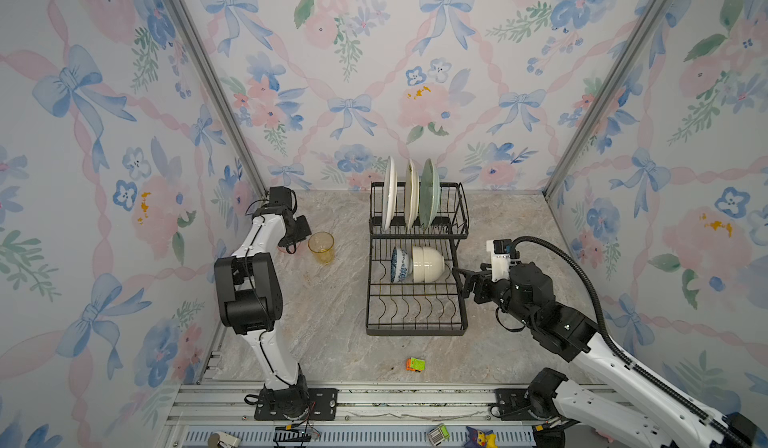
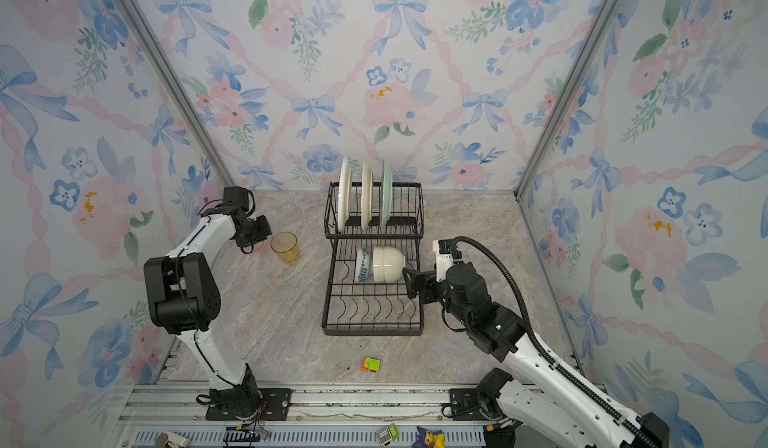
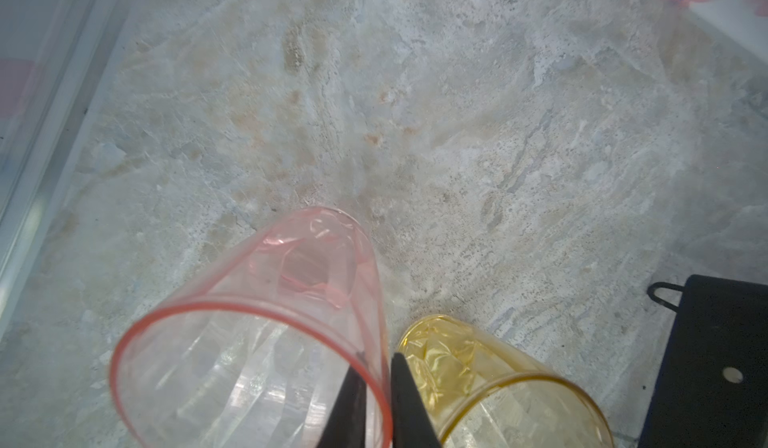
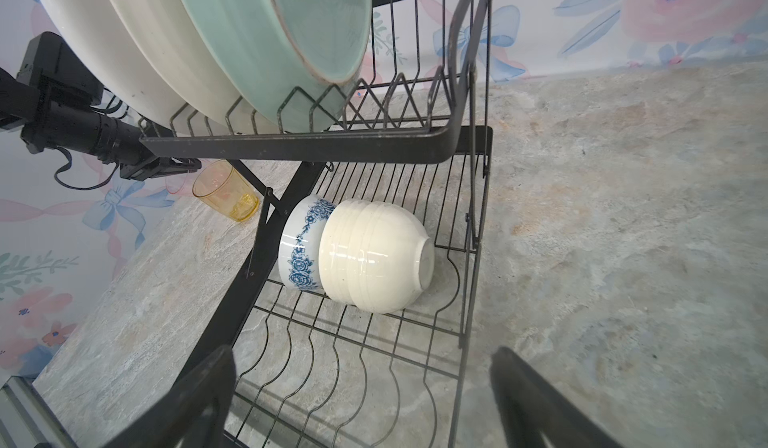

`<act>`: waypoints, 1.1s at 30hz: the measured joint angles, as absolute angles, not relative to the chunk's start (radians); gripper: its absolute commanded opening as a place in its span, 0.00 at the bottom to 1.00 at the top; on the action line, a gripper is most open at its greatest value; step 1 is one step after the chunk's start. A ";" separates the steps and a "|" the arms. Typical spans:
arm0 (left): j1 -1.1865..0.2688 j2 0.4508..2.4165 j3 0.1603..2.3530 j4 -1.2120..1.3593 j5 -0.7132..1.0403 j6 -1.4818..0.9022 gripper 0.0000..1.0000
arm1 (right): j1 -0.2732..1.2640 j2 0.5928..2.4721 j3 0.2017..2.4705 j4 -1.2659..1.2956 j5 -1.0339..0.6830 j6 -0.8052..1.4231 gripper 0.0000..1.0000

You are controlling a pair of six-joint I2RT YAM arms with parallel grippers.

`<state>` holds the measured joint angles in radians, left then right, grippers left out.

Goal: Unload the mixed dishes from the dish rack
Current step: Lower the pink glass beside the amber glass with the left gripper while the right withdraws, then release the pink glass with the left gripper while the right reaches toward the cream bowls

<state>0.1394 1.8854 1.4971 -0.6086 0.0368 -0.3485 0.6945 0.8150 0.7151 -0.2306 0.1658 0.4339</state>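
Lab robot cell, staged as a kitchen: floral wallpaper panels (image 1: 374, 71) on aluminium extrusion frame (image 1: 212, 80), marble-look bench (image 1: 332, 321), dish rack (image 1: 415, 332), left arm (image 1: 249, 292) and right arm (image 1: 540, 300) bolted to slotted rail (image 1: 415, 400).

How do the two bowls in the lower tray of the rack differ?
The blue-patterned bowl carries blue flowers; the white bowl is plain with ridges. The white bowl looks larger, and its rim covers part of the blue-patterned bowl. Both lie on their sides in the lower tray of the dish rack.
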 measured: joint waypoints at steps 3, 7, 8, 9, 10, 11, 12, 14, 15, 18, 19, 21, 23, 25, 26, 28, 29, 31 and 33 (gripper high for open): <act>0.143 1.890 1.502 -0.609 0.038 -0.344 0.32 | 0.693 0.822 0.720 -0.239 0.171 0.441 0.97; 0.151 1.892 1.503 -0.611 0.038 -0.337 0.47 | 0.685 0.822 0.722 -0.252 0.173 0.453 0.97; 0.152 1.892 1.506 -0.613 0.038 -0.335 0.53 | 0.685 0.822 0.722 -0.255 0.173 0.456 0.97; 0.152 1.892 1.509 -0.613 0.038 -0.331 0.59 | 0.685 0.822 0.722 -0.255 0.173 0.458 0.97; 0.152 1.892 1.514 -0.616 0.038 -0.331 0.66 | 0.683 0.823 0.722 -0.256 0.174 0.462 0.97; 0.152 1.892 1.520 -0.617 0.038 -0.331 0.69 | 0.682 0.825 0.722 -0.257 0.173 0.464 0.97; 0.152 1.892 1.525 -0.617 0.038 -0.327 0.72 | 0.682 0.828 0.722 -0.260 0.173 0.469 0.97; 0.152 1.890 1.535 -0.617 0.038 -0.322 0.80 | 0.682 0.842 0.725 -0.268 0.173 0.476 0.97; 0.152 1.889 1.538 -0.617 0.038 -0.319 0.90 | 0.682 0.849 0.725 -0.271 0.173 0.479 0.97; 0.152 1.876 1.538 -0.618 0.047 -0.318 0.98 | 0.682 0.869 0.725 -0.274 0.170 0.489 0.97; 0.152 1.870 1.538 -0.619 0.051 -0.321 0.98 | 0.682 0.874 0.725 -0.273 0.168 0.490 0.97; 0.152 1.853 1.537 -0.620 0.061 -0.321 0.98 | 0.682 0.880 0.725 -0.272 0.163 0.491 0.97; 0.151 1.827 1.531 -0.619 0.072 -0.322 0.98 | 0.682 0.884 0.722 -0.257 0.154 0.490 0.97; 0.150 1.792 1.516 -0.619 0.084 -0.323 0.98 | 0.682 0.886 0.713 -0.238 0.146 0.490 0.97; 0.149 1.773 1.506 -0.619 0.091 -0.325 0.98 | 0.682 0.889 0.708 -0.228 0.143 0.490 0.97; 0.143 1.731 1.481 -0.619 0.098 -0.327 0.98 | 0.682 0.897 0.697 -0.208 0.141 0.488 0.98; 0.138 1.708 1.466 -0.618 0.102 -0.331 0.98 | 0.682 0.904 0.690 -0.197 0.138 0.487 0.98; 0.125 1.666 1.439 -0.620 0.108 -0.341 0.98 | 0.682 0.920 0.678 -0.178 0.135 0.486 0.99; 0.110 1.626 1.413 -0.620 0.114 -0.349 0.98 | 0.684 0.944 0.670 -0.163 0.134 0.485 1.00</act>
<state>0.1104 1.6264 1.4132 -0.6197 0.1139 -0.3489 0.6838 0.9443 0.6697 -0.1635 0.1345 0.4850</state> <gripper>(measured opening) 0.978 0.990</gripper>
